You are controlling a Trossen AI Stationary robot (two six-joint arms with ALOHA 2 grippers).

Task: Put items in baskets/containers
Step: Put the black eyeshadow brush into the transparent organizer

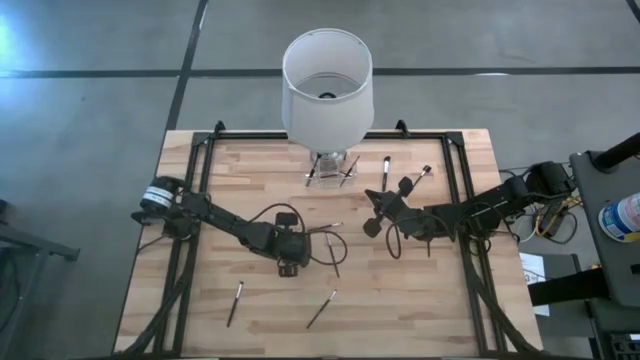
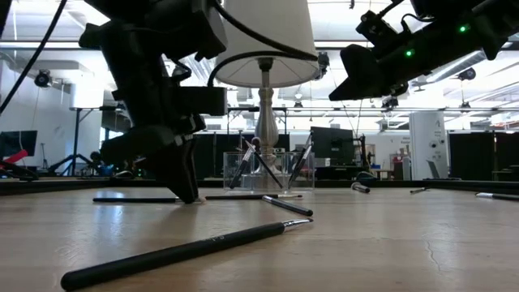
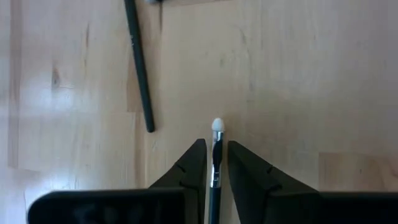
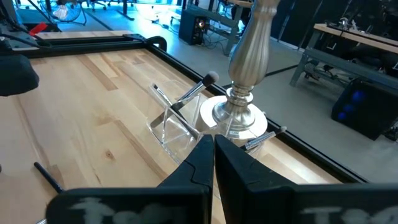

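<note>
My left gripper (image 1: 290, 262) points down at the table's middle, and its fingers (image 3: 196, 163) are part open around a thin dark brush (image 3: 216, 168) with a pale tip (image 3: 217, 125). My right gripper (image 1: 372, 213) hangs shut and empty in the air, right of centre (image 4: 213, 149). It faces the clear holder (image 4: 176, 124), which stands by its base on the wood beside the lamp foot (image 4: 239, 112) and holds a few leaning brushes. Loose brushes lie flat on the table (image 1: 235, 302) (image 1: 320, 310) (image 1: 386, 165). My left gripper has the brush between its two fingers, close behind the pale tip (image 3: 216, 146), which sticks out just past them. The fingers come from above, pointing down, one on each side of the shaft. The brush lies along the table top (image 2: 134, 199).
The lamp with its big white shade (image 1: 327, 85) stands at the far edge over the holder (image 1: 330, 168). Another brush (image 3: 140, 62) lies close to my left gripper. A black frame (image 1: 200, 150) rims the table. Bare wood shows at the near left (image 1: 170, 300) and near right.
</note>
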